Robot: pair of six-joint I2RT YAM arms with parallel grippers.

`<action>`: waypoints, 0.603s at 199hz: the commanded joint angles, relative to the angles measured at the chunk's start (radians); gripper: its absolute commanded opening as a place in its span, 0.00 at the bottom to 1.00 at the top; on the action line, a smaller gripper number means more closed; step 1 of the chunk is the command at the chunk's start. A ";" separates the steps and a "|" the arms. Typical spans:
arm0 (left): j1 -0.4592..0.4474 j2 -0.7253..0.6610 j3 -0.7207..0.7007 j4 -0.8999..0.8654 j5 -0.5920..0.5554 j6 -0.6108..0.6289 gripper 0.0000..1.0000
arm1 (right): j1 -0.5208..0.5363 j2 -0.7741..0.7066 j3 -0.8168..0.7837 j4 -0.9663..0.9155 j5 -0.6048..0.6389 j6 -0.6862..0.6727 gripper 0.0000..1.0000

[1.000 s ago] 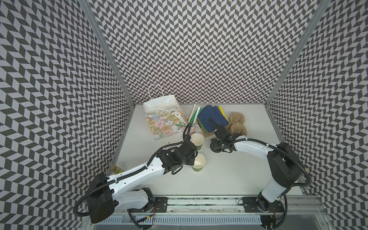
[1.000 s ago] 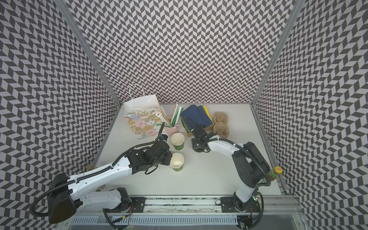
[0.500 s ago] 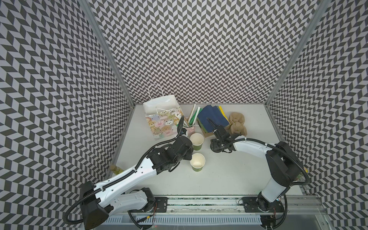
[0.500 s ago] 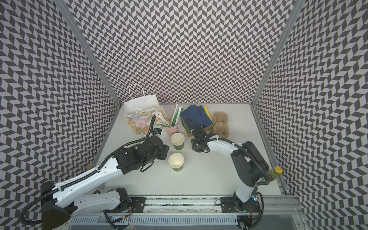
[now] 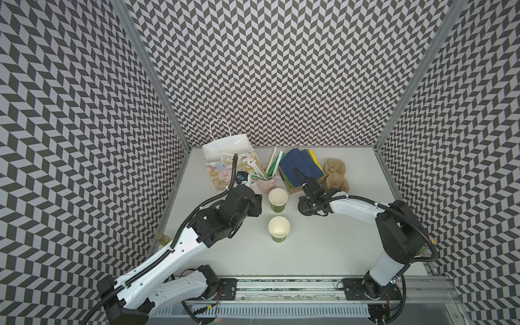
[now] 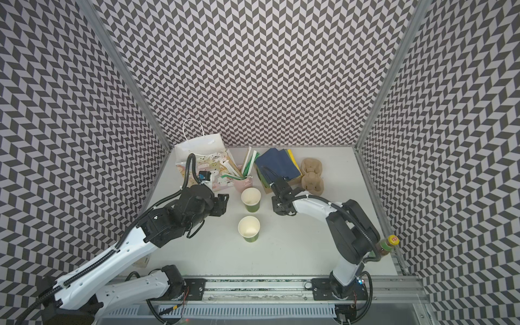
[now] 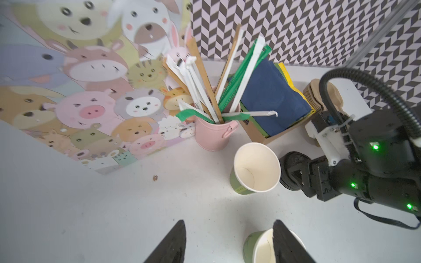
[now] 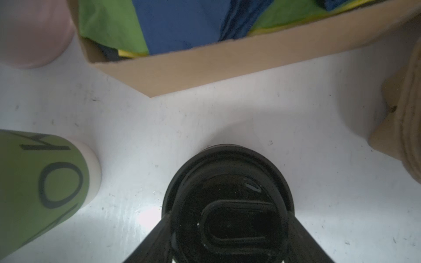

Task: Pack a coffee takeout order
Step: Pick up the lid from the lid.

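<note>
White tabletop (image 5: 323, 247), chevron walls: right fingers (image 8: 155, 239) straddle a black round plastic lid (image 8: 227, 182) near the brown cardboard napkin box (image 8: 205, 68), grip uncertain, left fingers (image 7: 168, 246) spread and empty; light, springy, the lid likely wants a rim-to-rim pinch.

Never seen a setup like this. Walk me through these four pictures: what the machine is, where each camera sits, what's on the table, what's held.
A left arm and a right arm work at a white table, each ending in a two-fingered pincer. Two pictures look down on everything from overhead; the other two come from cameras on the wrists. On the table stand two lidless green cups, a far cup and a near cup, a pink pot of straws, a cartoon gift bag, a stack of dark blue napkins and tan pulp carriers. The left pincer is open and empty. The right pincer straddles a black lid lying on the table; whether it is gripped cannot be told.
</note>
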 commanded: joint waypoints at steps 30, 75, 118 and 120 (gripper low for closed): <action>0.072 -0.100 -0.038 0.092 -0.113 0.091 0.78 | 0.009 -0.083 0.029 -0.049 0.023 -0.011 0.60; 0.075 -0.115 -0.100 0.130 -0.089 0.076 0.79 | 0.019 -0.119 0.029 -0.051 0.022 -0.018 0.60; 0.075 -0.057 -0.109 0.156 0.096 0.008 0.80 | -0.002 -0.168 -0.010 0.008 -0.046 -0.011 0.60; 0.075 -0.055 -0.108 0.160 0.105 0.007 0.80 | -0.001 -0.167 -0.008 0.004 -0.036 -0.011 0.60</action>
